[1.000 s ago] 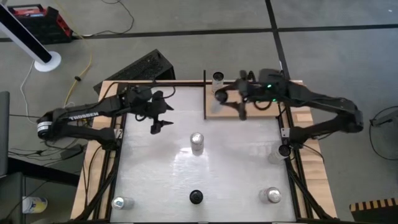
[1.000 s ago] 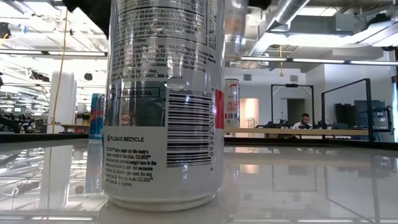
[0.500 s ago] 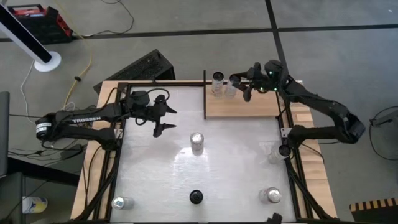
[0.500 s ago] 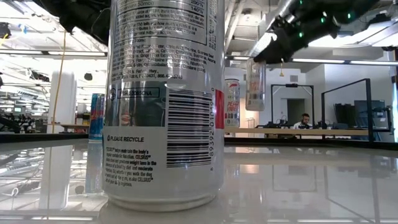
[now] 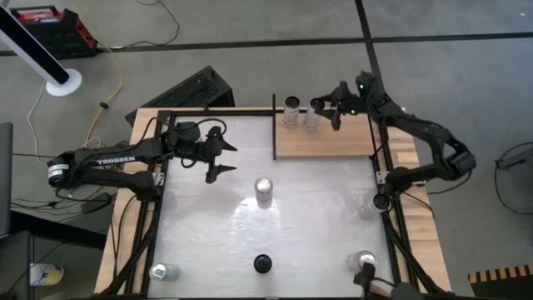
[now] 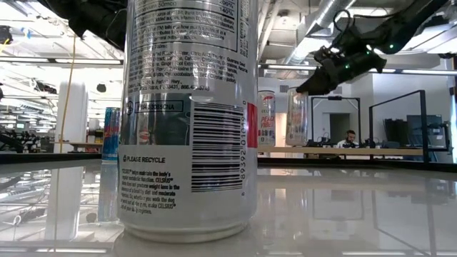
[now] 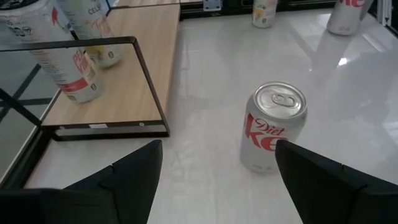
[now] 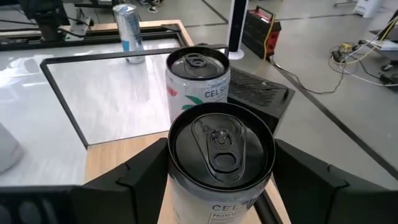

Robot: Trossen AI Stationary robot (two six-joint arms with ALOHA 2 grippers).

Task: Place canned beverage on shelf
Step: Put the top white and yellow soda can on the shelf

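High view: one glossy white rectangular desk [image 5: 283, 242]; one flat light-wood plank shelf edged by thin black metal rods [image 5: 333, 143] at its far right corner; two slim silver cans upright on the shelf's far edge, a free-standing slim can [image 5: 291, 110] and, just beside it, the held slim silver can [image 5: 313, 113] gripped by the fingers of the right gripper [image 5: 325, 111]. Five more cans stand apart on the desk, among them a central Diet Coke can [image 5: 264, 191]. The left gripper [image 5: 218, 158] hovers over the desk's far left part, fingers spread and empty. Low view: one large silver barcode-printed can [image 6: 189, 121] fills the foreground; the held can hangs under the right gripper, its base at the shelf, contact not discernible. Left wrist view: the spread dark fingers [image 7: 134, 171] frame the Diet Coke can, round aluminium lid with tab. Right wrist view: the fingers clamp the held can, dark lid; the second can stands just behind.
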